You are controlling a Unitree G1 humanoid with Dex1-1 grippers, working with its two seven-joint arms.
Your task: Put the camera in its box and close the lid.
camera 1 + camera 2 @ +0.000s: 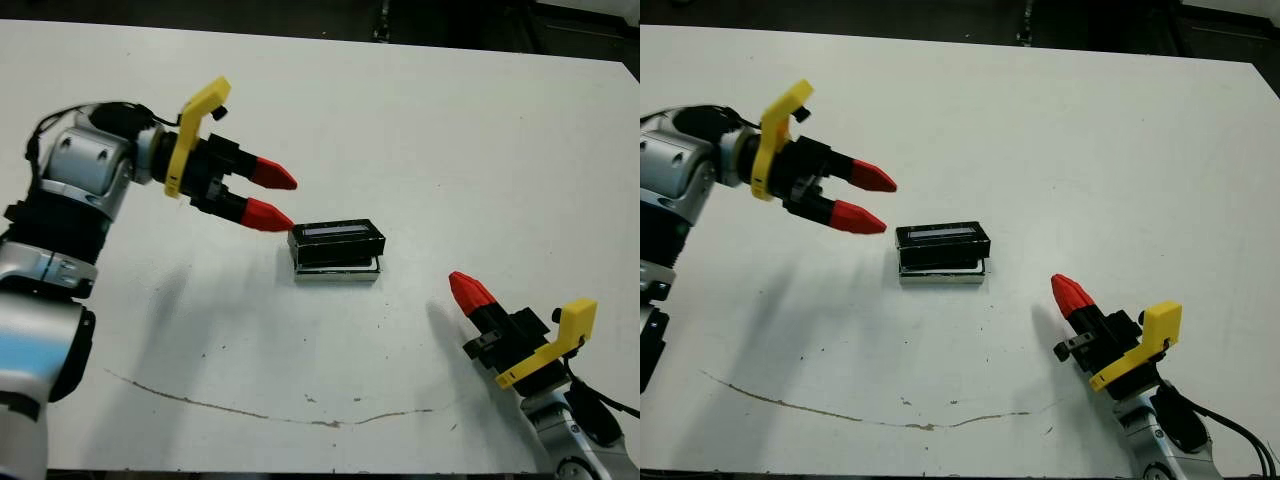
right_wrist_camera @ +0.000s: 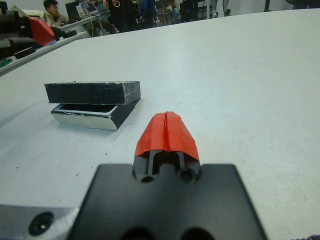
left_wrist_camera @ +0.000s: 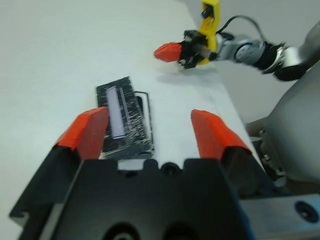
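Observation:
The lid [image 1: 337,240], a glossy black slab with a pale stripe, rests on the box [image 1: 340,273] at mid-table. It sits askew, with the box's pale wall [image 2: 85,120] and a strip of its rim [image 3: 146,107] sticking out from under it. The camera is hidden. My left gripper [image 1: 285,200] hovers open just left of the lid, its fingers pointing at it and holding nothing. My right gripper [image 1: 460,285] rests low near the table's front right, shut and empty, pointing toward the box from a hand's width away.
A thin brown scratch line [image 1: 250,410] runs along the table [image 1: 450,130] near its front edge. In the right wrist view, people sit at desks [image 2: 75,15] beyond the table's far side.

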